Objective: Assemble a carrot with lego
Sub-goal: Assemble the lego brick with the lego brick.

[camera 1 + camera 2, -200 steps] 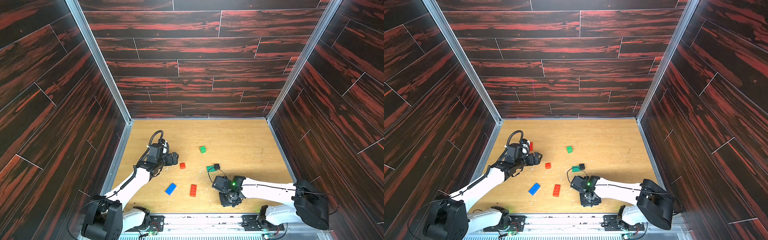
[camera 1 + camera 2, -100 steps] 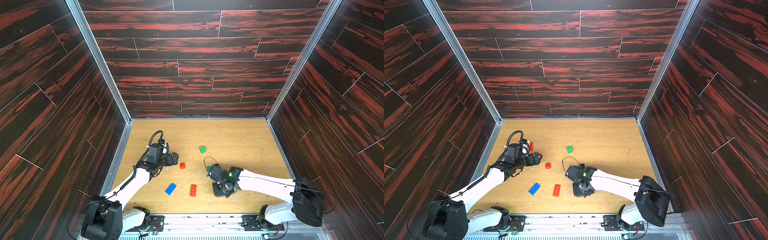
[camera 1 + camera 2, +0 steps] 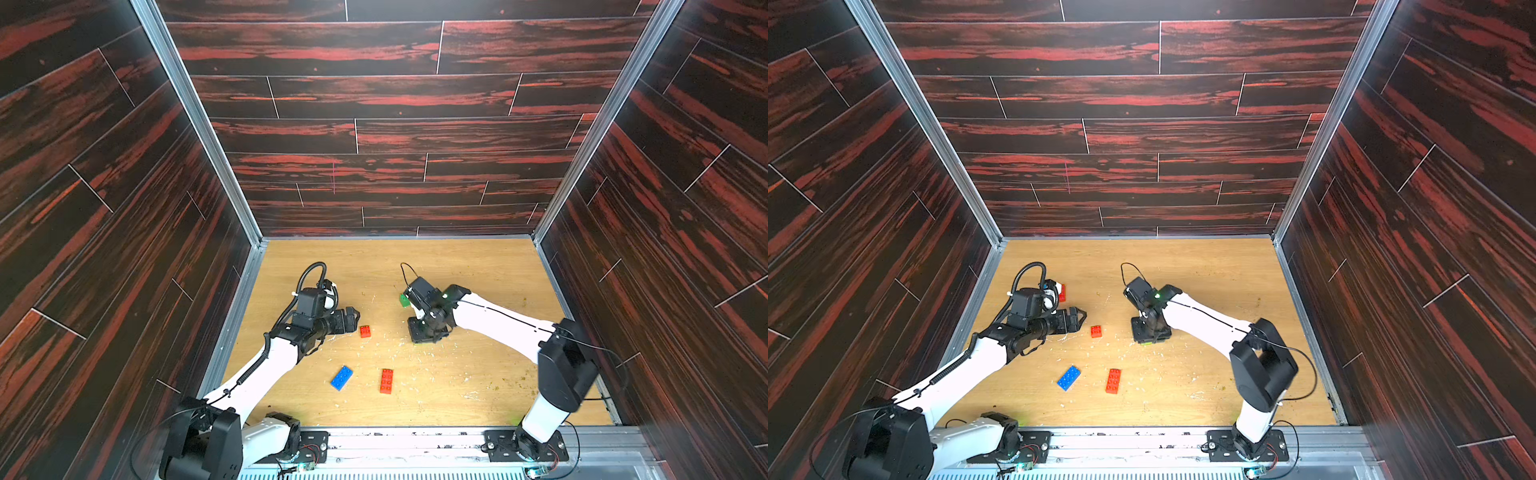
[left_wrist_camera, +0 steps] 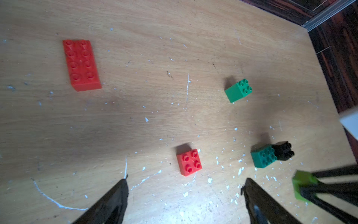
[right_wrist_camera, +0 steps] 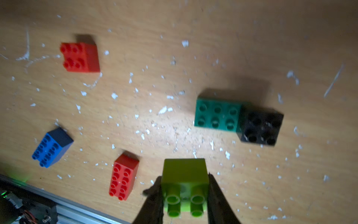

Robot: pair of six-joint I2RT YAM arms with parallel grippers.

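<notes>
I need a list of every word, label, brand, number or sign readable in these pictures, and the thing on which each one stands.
No text can be read in any view.
Studs of the lime brick held in the right gripper: blurred, no brand mark legible.
Studs of the small red brick, teal brick and black brick: nothing legible.
Base plate of the left arm: too small to read.

I count three red bricks (a small red brick (image 3: 365,331), a long red brick (image 3: 386,380), a second long red brick (image 4: 81,65)), one blue brick (image 3: 342,377), one green brick (image 4: 238,90), one teal brick (image 5: 217,114), one black brick (image 5: 260,126) and one lime brick (image 5: 185,170).
</notes>
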